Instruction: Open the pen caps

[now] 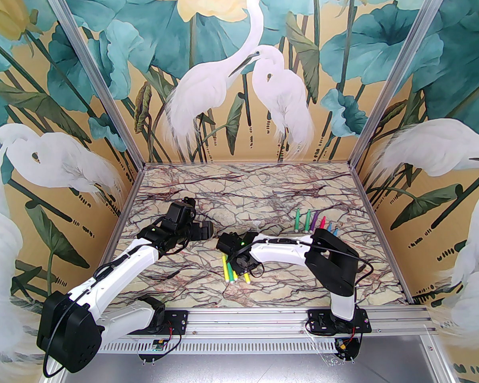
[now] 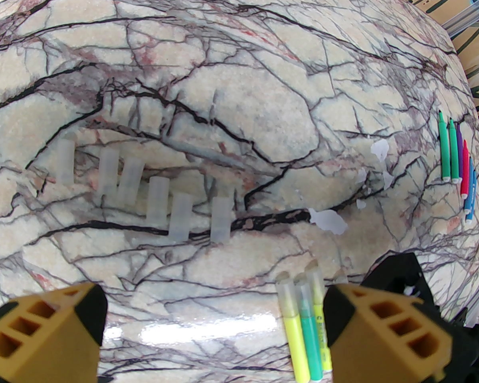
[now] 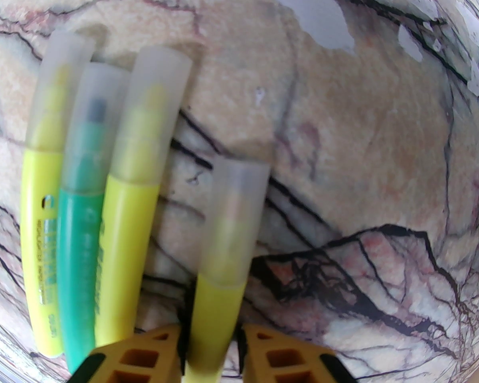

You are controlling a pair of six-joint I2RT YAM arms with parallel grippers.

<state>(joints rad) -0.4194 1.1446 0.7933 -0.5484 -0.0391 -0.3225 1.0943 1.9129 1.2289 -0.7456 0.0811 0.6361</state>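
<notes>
The right gripper point(image 3: 211, 335) has its fingers close on both sides of a yellow pen point(image 3: 217, 313); I cannot tell if they press it. Its cap point(image 3: 235, 218) sits on the tip, ahead of the fingers. The left gripper point(image 2: 213, 305) stands wide apart, with six loose caps point(image 2: 157, 198) ahead of it.

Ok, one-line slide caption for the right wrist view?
Right gripper, jaws flanking a capped yellow marker; three more capped markers lie side by side on the marble table beside it.
</notes>
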